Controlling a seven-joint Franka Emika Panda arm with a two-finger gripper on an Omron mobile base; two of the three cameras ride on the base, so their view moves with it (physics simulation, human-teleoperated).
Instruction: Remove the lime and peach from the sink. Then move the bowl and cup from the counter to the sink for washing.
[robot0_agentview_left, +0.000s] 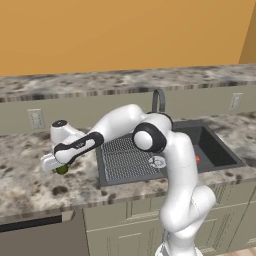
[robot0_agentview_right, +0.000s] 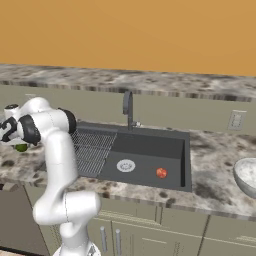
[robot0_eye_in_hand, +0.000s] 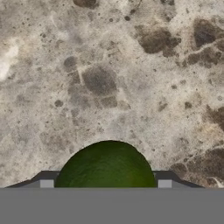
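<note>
Now lower the lime (robot0_eye_in_hand: 107, 168), pinched between the wide-set fingers (robot0_agentview_left: 59, 168), gently onto the bench (robot0_agentview_left: 30, 185) before releasing.

Lime (robot0_eye_in_hand: 107, 168) between the end effector (robot0_eye_in_hand: 105, 183) fingertips, above speckled counter (robot0_eye_in_hand: 109, 74).

Lime (robot0_eye_in_hand: 107, 166): dark green, glossy; peach (robot0_agentview_right: 161, 173): orange-red with a paler patch; sink (robot0_agentview_right: 150, 145): dark grey basin, ribbed drainer section, round silver drain; faucet (robot0_agentview_right: 128, 107): grey; bowl (robot0_agentview_right: 247, 176): silvery-white, speckled inside; desk (robot0_eye_in_hand: 113, 78): mottled beige and brown stone pattern; wall (robot0_agentview_left: 120, 32): plain orange; cabinets (robot0_agentview_right: 150, 230): pale grey-green; arm (robot0_agentview_left: 175, 165): white with dark joints.
</note>
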